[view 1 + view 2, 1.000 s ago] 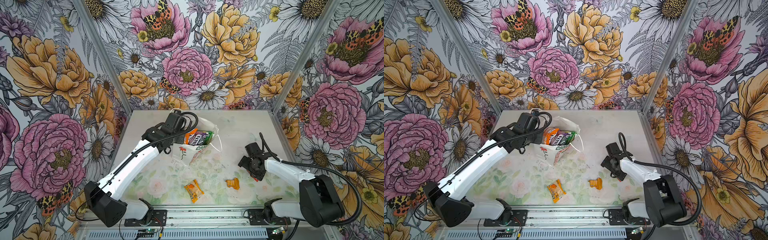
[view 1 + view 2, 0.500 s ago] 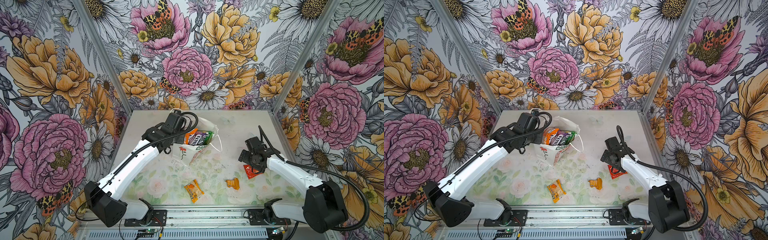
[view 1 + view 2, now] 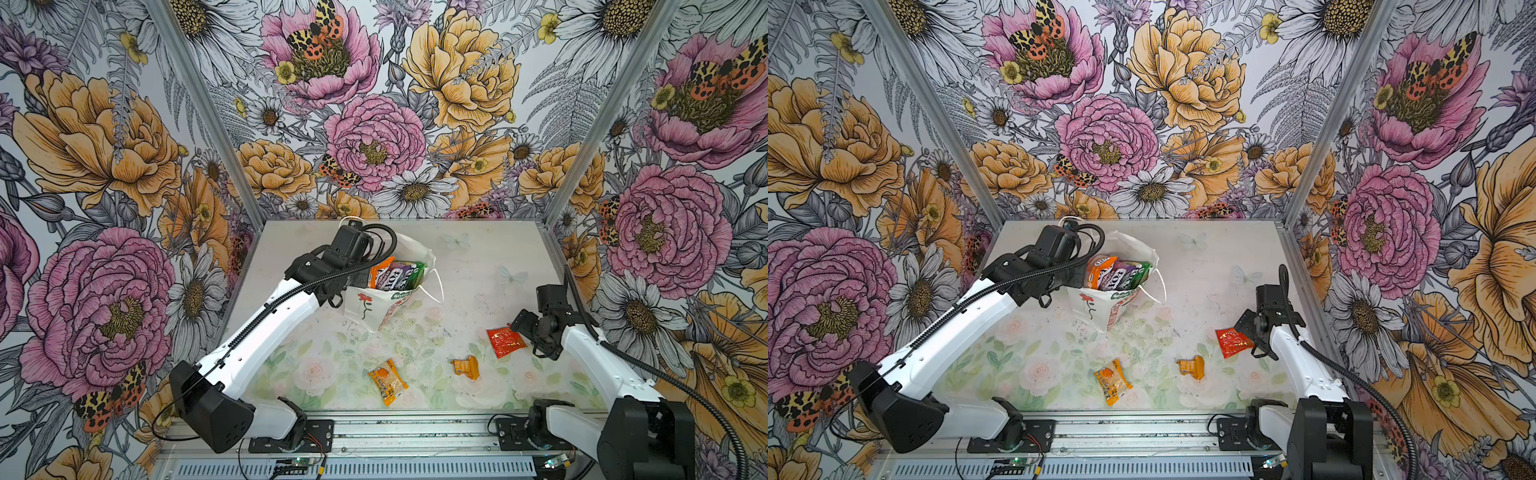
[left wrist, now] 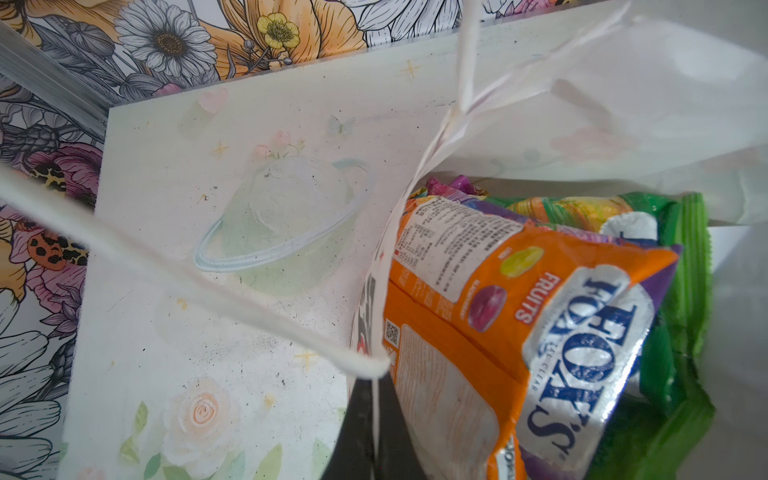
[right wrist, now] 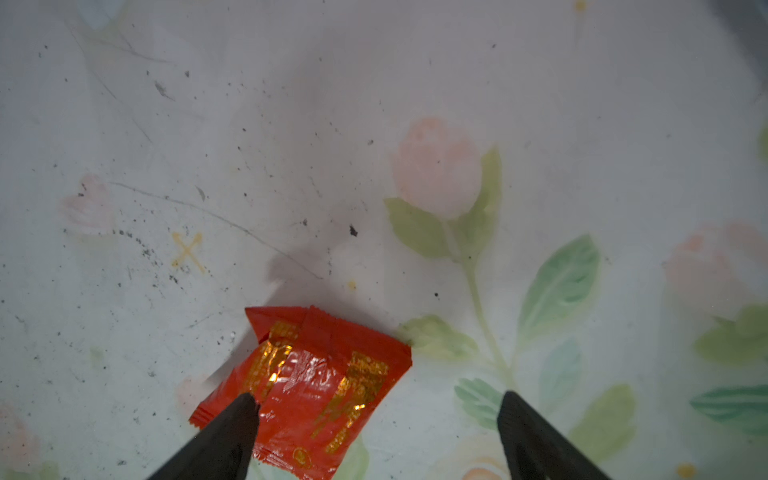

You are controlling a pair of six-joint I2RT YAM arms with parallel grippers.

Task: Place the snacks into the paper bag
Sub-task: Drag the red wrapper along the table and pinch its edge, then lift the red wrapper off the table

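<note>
Red sachet [image 5: 307,386] is glossy crinkled plastic, paper bag [image 3: 365,307] matt, tabletop [image 3: 478,266] smooth, scuffed.

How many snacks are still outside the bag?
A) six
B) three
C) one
B: three are outside the paper bag: a red sachet, a small orange packet and an orange pack.
</note>
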